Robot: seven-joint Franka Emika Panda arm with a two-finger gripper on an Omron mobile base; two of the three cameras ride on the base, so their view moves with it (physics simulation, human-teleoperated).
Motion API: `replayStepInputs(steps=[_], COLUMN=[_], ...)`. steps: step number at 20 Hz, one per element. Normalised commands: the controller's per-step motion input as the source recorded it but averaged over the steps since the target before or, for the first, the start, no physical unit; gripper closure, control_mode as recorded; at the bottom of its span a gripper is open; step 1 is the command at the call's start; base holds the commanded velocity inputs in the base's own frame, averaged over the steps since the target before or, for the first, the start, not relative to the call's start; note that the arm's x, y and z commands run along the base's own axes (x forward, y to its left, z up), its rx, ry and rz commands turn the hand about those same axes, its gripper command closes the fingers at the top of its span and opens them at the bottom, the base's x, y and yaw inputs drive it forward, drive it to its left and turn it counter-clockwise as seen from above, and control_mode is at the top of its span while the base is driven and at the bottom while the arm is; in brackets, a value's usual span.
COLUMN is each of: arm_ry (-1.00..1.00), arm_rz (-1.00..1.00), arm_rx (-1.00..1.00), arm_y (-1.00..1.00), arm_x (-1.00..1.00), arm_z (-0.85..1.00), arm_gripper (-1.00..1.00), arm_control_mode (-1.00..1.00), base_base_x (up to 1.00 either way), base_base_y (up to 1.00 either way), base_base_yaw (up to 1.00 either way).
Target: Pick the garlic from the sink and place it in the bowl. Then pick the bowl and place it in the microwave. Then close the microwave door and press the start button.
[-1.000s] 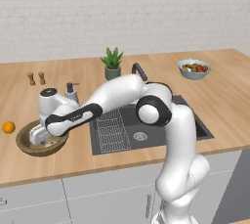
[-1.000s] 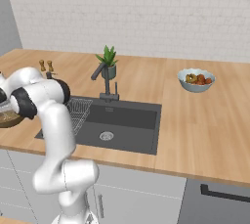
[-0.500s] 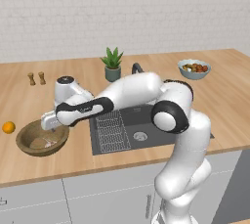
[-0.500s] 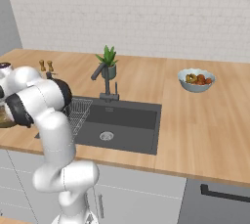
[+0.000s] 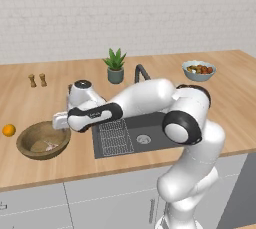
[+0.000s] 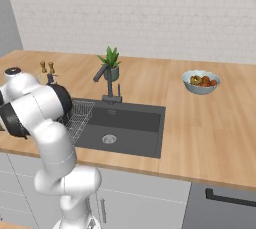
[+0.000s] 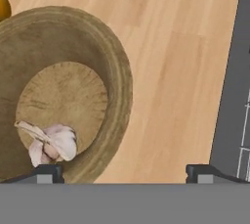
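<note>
a: since the gripper [image 7: 125,171] is where everything starts, how does it stand?

b: spread wide with nothing between its tips. in the hand view one tip sits over the near rim of the bowl [image 7: 105,56] and the other over bare counter [image 7: 171,71] beside the sink [image 7: 234,96]. in the left base view the gripper [image 5: 61,121] hangs just above the bowl's [image 5: 25,145] right rim.

a: and the garlic?

b: the garlic [image 7: 49,142] lies on the flat wooden floor of the bowl, toward the side nearest the gripper, not touching either tip. from the left base view it shows as a pale speck [image 5: 50,146] inside the bowl, near the front edge of the counter [image 5: 30,105], left of the sink [image 5: 150,125].

a: so the first step is done?

b: i'd judge so: bulb in the bowl, gripper free of it. what's left is the larger part: gripping the bowl, carrying it to the microwave, shutting the door, pressing start.

a: anything around the bowl to mind?

b: an orange [image 5: 8,130] sits on the counter just left of the bowl, apart from it. further back are two small shakers [image 5: 37,79], a potted plant [image 5: 115,66] behind the sink, and a pale fruit bowl [image 5: 198,70] toward the right end.

a: next move?

b: probably a pinch on the rim, since the bowl is far wider than the gripper's spread. a one-sided hold could tilt it and roll the garlic.
</note>
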Motion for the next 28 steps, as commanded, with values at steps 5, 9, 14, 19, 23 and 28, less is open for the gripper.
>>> replayStepInputs(steps=[5, 9, 14, 19, 23, 28], arm_ry=[0.03, 0.12, 0.07, 0.04, 0.08, 0.03], arm_rz=[-0.03, -0.02, -0.01, 0.00, 0.00, 0.00], arm_rx=[0.00, -0.03, -0.01, 0.00, 0.00, 0.00], arm_y=[0.09, 0.43, 0.21, 0.02, 0.01, 0.24], arm_x=[0.43, 0.48, 0.18, 0.00, 0.00, 0.01], arm_z=[-0.02, 0.00, -0.05, -0.38, -0.59, -0.34], arm_gripper=[-1.00, -1.00, -1.00, -1.00, -1.00, 1.00], arm_control_mode=[-1.00, -1.00, -1.00, -1.00, -1.00, -1.00], base_base_x=[0.00, 0.00, 0.00, 0.00, 0.00, 0.00], base_base_y=[0.00, 0.00, 0.00, 0.00, 0.00, 0.00], base_base_yaw=[0.00, 0.00, 0.00, 0.00, 0.00, 0.00])
